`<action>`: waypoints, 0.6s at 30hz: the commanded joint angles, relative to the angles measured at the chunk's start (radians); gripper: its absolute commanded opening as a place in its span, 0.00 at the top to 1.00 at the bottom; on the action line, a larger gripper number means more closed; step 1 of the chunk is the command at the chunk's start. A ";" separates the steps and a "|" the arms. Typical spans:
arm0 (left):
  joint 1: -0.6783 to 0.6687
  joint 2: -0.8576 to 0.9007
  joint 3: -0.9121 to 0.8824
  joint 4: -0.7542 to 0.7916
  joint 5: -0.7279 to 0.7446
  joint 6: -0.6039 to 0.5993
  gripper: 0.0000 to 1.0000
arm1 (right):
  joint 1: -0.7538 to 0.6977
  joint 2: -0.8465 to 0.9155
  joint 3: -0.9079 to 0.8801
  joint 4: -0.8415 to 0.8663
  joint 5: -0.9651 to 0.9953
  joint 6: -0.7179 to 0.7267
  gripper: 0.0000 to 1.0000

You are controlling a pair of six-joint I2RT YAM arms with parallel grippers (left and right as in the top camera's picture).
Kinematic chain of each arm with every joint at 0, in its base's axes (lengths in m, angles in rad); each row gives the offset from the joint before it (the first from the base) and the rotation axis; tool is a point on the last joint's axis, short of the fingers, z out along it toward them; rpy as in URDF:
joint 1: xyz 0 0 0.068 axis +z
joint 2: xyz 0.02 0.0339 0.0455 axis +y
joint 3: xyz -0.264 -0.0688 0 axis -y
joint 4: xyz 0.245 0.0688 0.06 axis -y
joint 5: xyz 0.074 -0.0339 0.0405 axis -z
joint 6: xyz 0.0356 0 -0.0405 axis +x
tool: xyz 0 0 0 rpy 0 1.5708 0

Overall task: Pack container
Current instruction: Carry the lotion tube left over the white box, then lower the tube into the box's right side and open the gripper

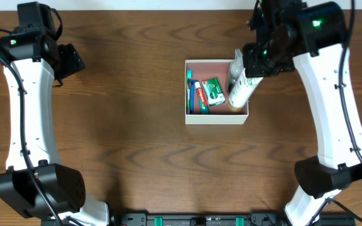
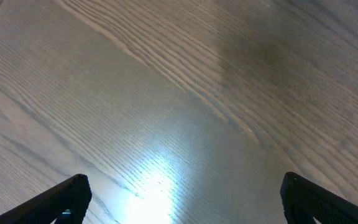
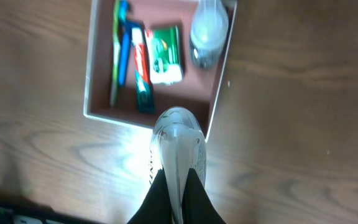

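Observation:
The container (image 1: 217, 118) is a square shallow box with white walls and a pink interior, right of the table's middle. In it lie a blue-green toothbrush (image 1: 190, 94), a red and blue toothpaste tube (image 1: 200, 96), a green packet (image 1: 214, 91) and a translucent bottle (image 1: 236, 63) in the far right corner. My right gripper (image 1: 254, 68) is shut on the flat end of a white tube (image 1: 242, 91) and holds it, slanted, over the container's right side. In the right wrist view the tube (image 3: 178, 140) hangs from the gripper (image 3: 178, 179) above the container's near wall (image 3: 138, 120). My left gripper (image 1: 68, 63) is open and empty at the far left.
The left wrist view shows the left gripper (image 2: 185, 186) above bare wooden table (image 2: 179, 93) with a bright glare patch. A black rail (image 1: 200, 220) runs along the table's front edge between the two arm bases.

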 commanded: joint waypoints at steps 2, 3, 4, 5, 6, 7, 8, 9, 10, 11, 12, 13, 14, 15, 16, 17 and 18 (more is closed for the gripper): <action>0.002 0.002 -0.003 -0.001 -0.008 -0.005 0.02 | 0.007 -0.014 -0.066 0.032 0.035 0.011 0.99; 0.002 0.002 -0.003 -0.001 -0.008 -0.005 0.02 | 0.007 -0.014 -0.081 0.047 0.037 0.011 0.99; 0.002 0.002 -0.003 -0.001 -0.008 -0.005 0.02 | 0.007 -0.014 -0.098 0.067 0.036 0.011 0.99; 0.002 0.002 -0.003 -0.001 -0.008 -0.005 0.02 | 0.007 -0.014 -0.120 0.091 0.036 0.011 0.99; 0.002 0.002 -0.003 -0.001 -0.008 -0.005 0.02 | 0.007 -0.014 -0.141 0.114 0.037 0.007 0.99; 0.002 0.002 -0.003 -0.001 -0.008 -0.005 0.02 | 0.007 -0.014 -0.161 0.135 0.041 0.003 0.99; 0.002 0.002 -0.003 -0.001 -0.008 -0.005 0.02 | 0.007 -0.014 -0.180 0.154 0.050 0.004 0.99; 0.002 0.002 -0.003 -0.001 -0.008 -0.005 0.02 | 0.007 -0.014 -0.203 0.176 0.058 0.003 0.99; 0.002 0.002 -0.003 -0.001 -0.008 -0.005 0.02 | 0.007 -0.014 -0.219 0.191 0.060 0.003 0.99; 0.002 0.002 -0.003 -0.001 -0.008 -0.005 0.02 | 0.007 -0.014 -0.237 0.204 0.059 0.001 0.99; 0.002 0.002 -0.003 -0.001 -0.008 -0.005 0.02 | 0.007 -0.013 -0.255 0.217 0.060 0.000 0.99; 0.002 0.002 -0.003 -0.001 -0.008 -0.005 0.02 | 0.007 -0.013 -0.274 0.226 0.061 0.000 0.99; 0.002 0.002 -0.003 -0.001 -0.008 -0.005 0.02 | 0.007 -0.013 -0.287 0.230 0.064 0.000 0.99; 0.002 0.002 -0.003 -0.001 -0.008 -0.005 0.02 | 0.007 -0.013 -0.303 0.232 0.072 0.001 0.99; 0.002 0.002 -0.003 -0.001 -0.008 -0.005 0.02 | 0.007 -0.013 -0.319 0.236 0.085 0.001 0.99; 0.002 0.002 -0.003 -0.001 -0.008 -0.005 0.02 | 0.007 -0.013 -0.333 0.240 0.096 0.001 0.99; 0.002 0.002 -0.003 -0.001 -0.008 -0.005 0.02 | 0.007 -0.013 -0.347 0.245 0.109 0.001 0.99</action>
